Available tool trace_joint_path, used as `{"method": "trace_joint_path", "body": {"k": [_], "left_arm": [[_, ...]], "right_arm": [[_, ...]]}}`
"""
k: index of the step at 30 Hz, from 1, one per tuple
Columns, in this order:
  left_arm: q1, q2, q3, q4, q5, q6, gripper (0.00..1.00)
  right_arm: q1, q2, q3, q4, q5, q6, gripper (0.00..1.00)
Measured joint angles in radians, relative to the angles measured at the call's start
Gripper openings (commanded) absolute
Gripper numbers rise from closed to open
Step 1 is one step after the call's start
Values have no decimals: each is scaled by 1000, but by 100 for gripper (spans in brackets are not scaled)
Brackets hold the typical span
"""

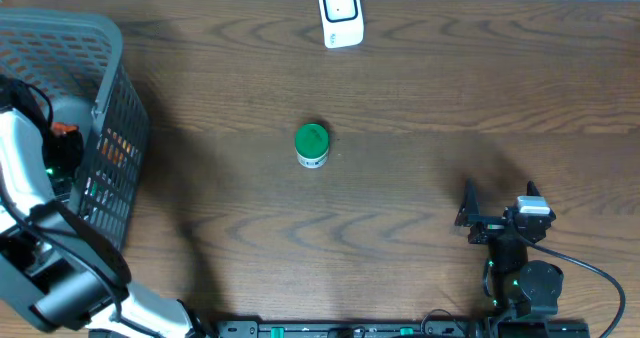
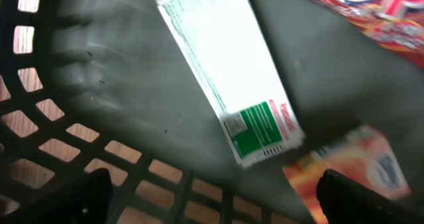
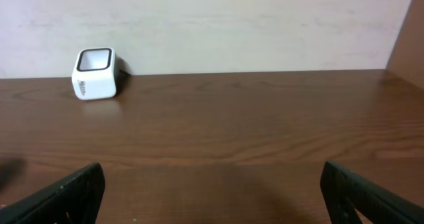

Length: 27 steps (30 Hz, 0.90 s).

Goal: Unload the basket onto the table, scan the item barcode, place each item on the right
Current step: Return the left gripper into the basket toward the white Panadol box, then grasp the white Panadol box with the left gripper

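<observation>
Box (image 2: 225, 71) lies diagonal — green end lower-right; left hand (image 2: 212, 183), right hand (image 3: 212, 174) both agape.

White left arm (image 1: 20, 163) with black joints; black right arm (image 1: 540, 283), silver block (image 1: 533, 208) just behind its hand (image 1: 498, 193), black cable (image 1: 590, 264) trailing behind.

Shop-checkout mock-up: scanner (image 1: 341, 13), basket (image 1: 122, 128)

We see a dark brown wood-grain table (image 1: 420, 98) with a pale, plain wall (image 3: 252, 25) behind its far edge. A grey plastic lattice basket (image 1: 120, 148) stands at the table's left edge, toward the far-left corner. On the basket's floor we find an orange printed packet (image 2: 351, 161) and, apart from it, a glossy red packet (image 2: 371, 12).
</observation>
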Motion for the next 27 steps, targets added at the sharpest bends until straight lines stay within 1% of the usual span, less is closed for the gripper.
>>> {"method": "trace_joint_path", "body": {"k": [6, 12, 19, 27], "left_arm": [[0, 54, 0, 3, -46, -100, 100], [0, 62, 0, 44, -101, -144, 99], [0, 87, 0, 76, -133, -153, 99], [0, 182, -1, 122, -144, -119, 99]], "right_arm": [[0, 0, 0, 0, 0, 0, 99], [0, 0, 0, 0, 0, 0, 99], [0, 0, 0, 0, 0, 0, 99], [0, 0, 0, 0, 0, 0, 99]]}}
